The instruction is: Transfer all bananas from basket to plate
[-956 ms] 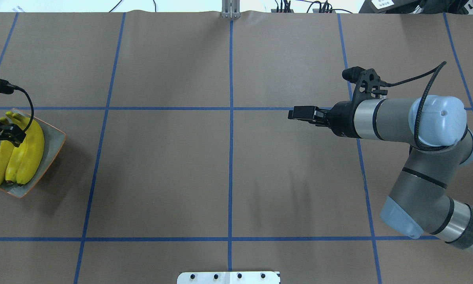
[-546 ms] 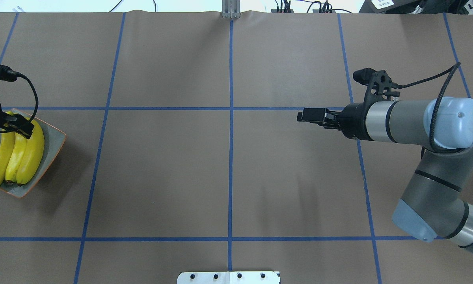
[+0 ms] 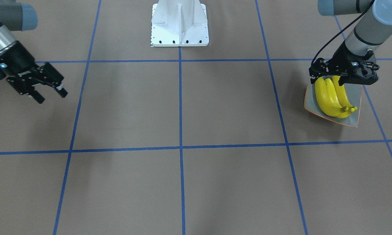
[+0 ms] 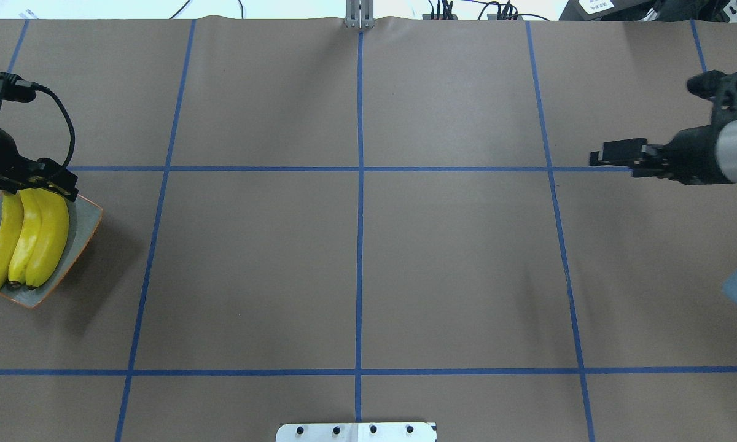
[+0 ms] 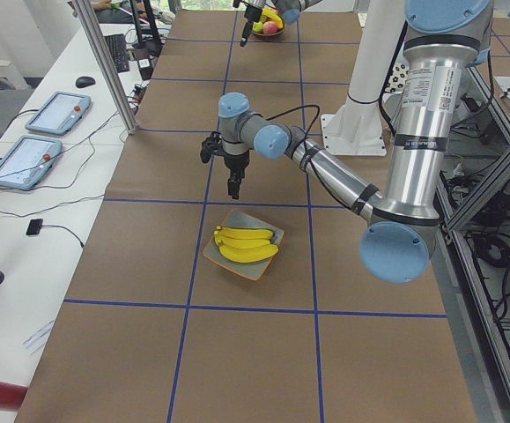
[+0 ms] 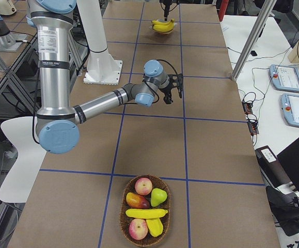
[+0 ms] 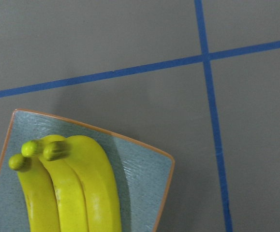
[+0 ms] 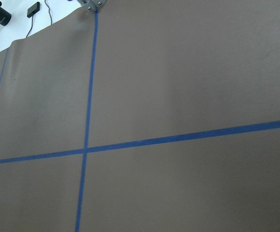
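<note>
Three yellow bananas [image 4: 27,239] lie side by side on the grey, orange-rimmed plate [image 4: 83,224] at the table's left end; the left wrist view shows their stems [image 7: 43,150] on the plate [image 7: 140,179]. My left gripper [image 3: 343,78] hovers open and empty over the plate's stem end, clear of the fruit. At the opposite end of the table stands the wicker basket [image 6: 123,214], and one more banana [image 6: 146,213] rests in it among other fruit. My right gripper [image 3: 49,93] is open and empty, raised above bare table between the plate and the basket.
The basket also holds apples [image 6: 144,185], a pear [image 6: 158,196] and another yellow piece [image 6: 154,226]. The robot's white base [image 3: 179,23] stands at the table's middle. Blue tape lines grid the brown table. Tablets [image 5: 56,113] lie on a side bench.
My left gripper has lifted off the bananas and moved towards the plate's far end. My right arm has drawn back well to the right, its gripper still open.
</note>
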`<state>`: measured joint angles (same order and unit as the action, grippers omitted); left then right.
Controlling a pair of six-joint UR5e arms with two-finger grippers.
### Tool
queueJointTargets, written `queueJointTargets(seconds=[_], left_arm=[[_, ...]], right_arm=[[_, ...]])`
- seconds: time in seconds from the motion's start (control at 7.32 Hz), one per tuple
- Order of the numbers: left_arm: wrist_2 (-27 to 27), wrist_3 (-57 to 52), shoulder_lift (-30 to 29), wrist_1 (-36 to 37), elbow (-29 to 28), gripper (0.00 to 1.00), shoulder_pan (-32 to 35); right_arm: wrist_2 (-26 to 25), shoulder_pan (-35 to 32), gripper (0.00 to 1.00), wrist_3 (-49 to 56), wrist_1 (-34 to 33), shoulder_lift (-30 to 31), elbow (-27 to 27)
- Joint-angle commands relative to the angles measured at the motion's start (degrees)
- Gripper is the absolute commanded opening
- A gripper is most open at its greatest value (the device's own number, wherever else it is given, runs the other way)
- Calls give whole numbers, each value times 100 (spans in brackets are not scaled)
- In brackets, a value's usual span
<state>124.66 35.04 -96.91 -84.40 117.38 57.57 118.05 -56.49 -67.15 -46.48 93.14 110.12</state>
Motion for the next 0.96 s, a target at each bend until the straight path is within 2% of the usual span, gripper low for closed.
queueJointTargets(seconds=[0.0, 0.27, 0.55, 0.68, 0.82], left_arm=[[14, 90, -30, 2, -13, 99, -1], [14, 90, -21, 2, -22, 100, -1], [14, 99, -30, 2, -48, 100, -9], [14, 99, -30, 2, -49, 100, -9], [14, 99, -39, 2, -57, 100, -18]], right_arm=[[87, -948, 100, 937, -106, 772, -471], [252, -1974, 100, 2699, -80, 1109, -1146], [770, -2942, 100, 4116, -45, 1092, -2148], [1016, -3312, 100, 4540, -19, 1266, -2327], [958, -3499, 100, 4962, -19, 1563, -2276]])
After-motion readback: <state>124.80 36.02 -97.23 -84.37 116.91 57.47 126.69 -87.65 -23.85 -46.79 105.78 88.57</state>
